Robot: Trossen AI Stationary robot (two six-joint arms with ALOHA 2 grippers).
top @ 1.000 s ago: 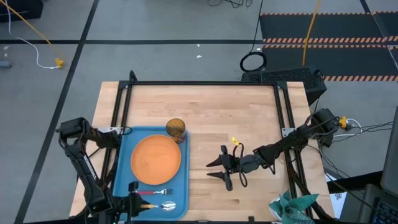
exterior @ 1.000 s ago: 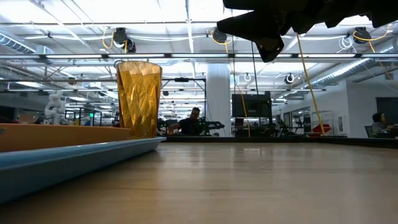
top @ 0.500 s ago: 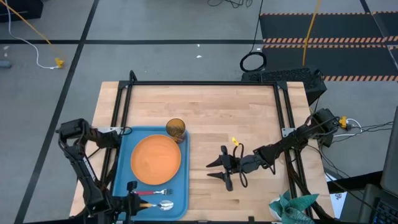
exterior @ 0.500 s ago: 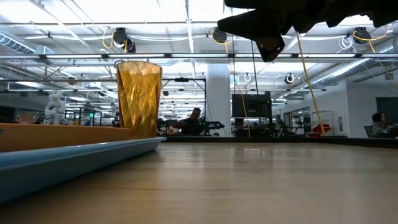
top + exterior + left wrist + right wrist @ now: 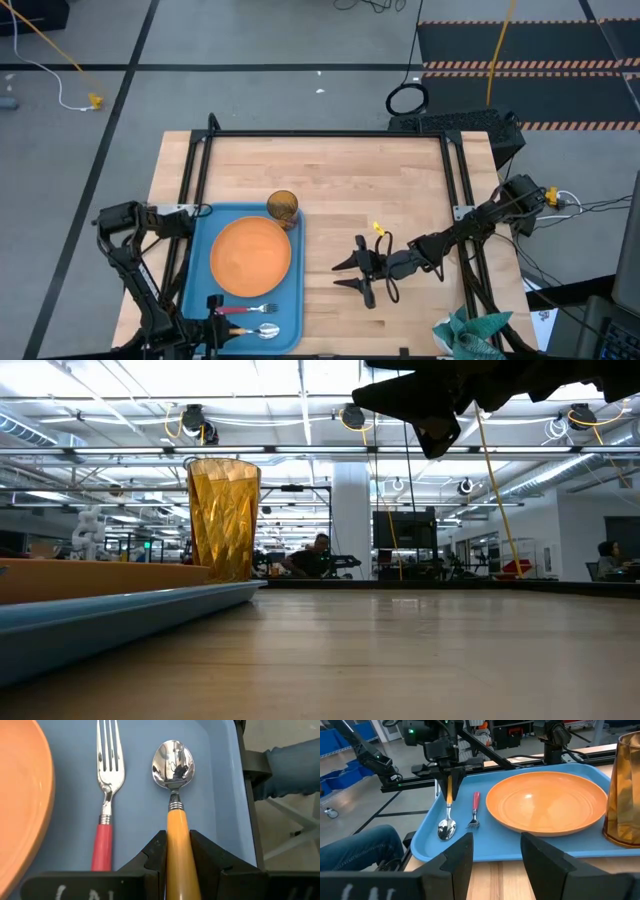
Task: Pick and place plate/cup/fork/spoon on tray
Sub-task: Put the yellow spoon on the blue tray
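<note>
We've got the left claw [image 5: 176,862] clenched on the spoon [image 5: 173,795] handle, bowl lying on the tray [image 5: 220,785] beside the fork [image 5: 106,795], so it's placed parallel, prob. about to let go. Plate [image 5: 250,256] and cup [image 5: 283,208] sit on tray too. Right claw [image 5: 350,273] hangs released over the tabletop [image 5: 380,190], idle, clear of tray.

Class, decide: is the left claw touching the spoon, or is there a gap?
Touching. In the left wrist view the left claw has both fingers pressed against the spoon's orange handle, with no gap on either side; the bowl rests on the tray.
</note>
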